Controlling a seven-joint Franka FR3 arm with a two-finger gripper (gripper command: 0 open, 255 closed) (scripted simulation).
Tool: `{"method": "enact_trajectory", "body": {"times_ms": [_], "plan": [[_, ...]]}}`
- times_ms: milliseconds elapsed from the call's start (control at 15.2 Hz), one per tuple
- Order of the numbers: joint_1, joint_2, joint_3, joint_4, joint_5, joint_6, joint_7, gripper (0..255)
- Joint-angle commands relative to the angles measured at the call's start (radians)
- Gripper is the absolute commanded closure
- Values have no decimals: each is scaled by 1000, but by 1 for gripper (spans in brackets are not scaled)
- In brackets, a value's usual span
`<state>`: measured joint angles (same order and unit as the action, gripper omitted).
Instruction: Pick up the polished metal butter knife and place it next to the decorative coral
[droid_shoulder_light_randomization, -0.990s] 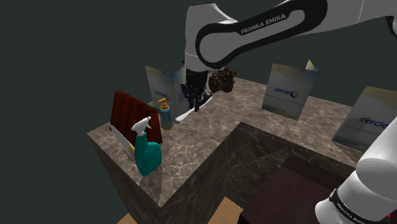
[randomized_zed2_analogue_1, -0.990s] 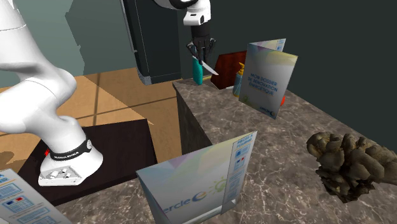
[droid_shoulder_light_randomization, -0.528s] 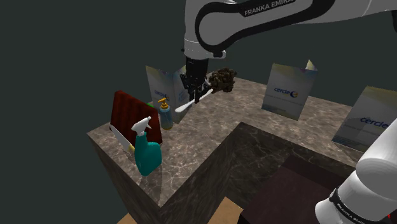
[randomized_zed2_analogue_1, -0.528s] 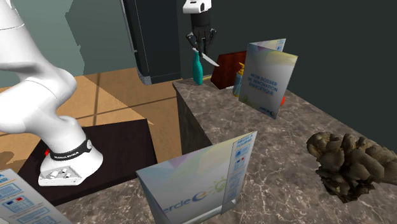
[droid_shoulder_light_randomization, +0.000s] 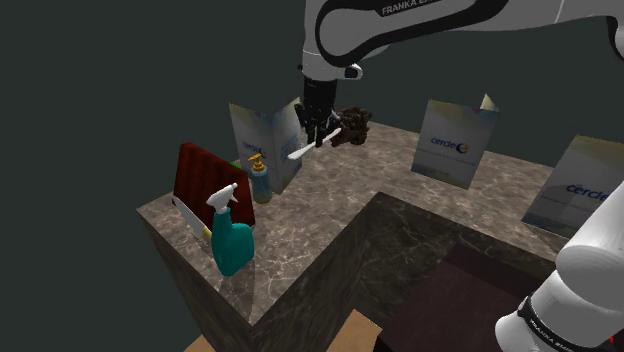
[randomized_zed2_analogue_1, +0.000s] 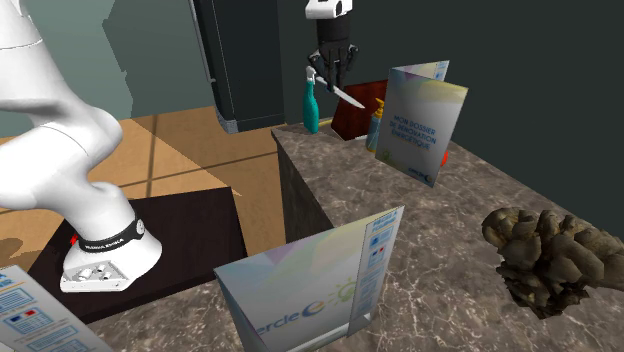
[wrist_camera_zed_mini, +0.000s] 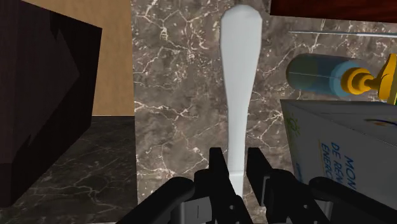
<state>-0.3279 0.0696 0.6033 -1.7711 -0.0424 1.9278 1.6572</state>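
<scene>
over the marbled counter (wrist_camera_zed_mini: 172, 95), the end effector (wrist_camera_zed_mini: 236, 170) grips the butter knife (wrist_camera_zed_mini: 240, 76), which juts out beyond it.

- the knife (droid_shoulder_light_randomization: 303, 150) hangs in the claw (droid_shoulder_light_randomization: 318, 138), above the desk (droid_shoulder_light_randomization: 330, 215).
- in the shoulder view the coral (droid_shoulder_light_randomization: 356, 127) sits on the desk, seen just right of the claw.
- the spray bottle (droid_shoulder_light_randomization: 231, 240) stands at the desk's near corner, the pump bottle (droid_shoulder_light_randomization: 260, 180) behind it.
</scene>
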Motion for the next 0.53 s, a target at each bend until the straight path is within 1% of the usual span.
{"method": "enact_trajectory", "body": {"times_ms": [0,462], "plan": [[-21,21,-19,28,-7,-9,-41,255],[-81,127,-77,155,-44,-43,-159,255]]}}
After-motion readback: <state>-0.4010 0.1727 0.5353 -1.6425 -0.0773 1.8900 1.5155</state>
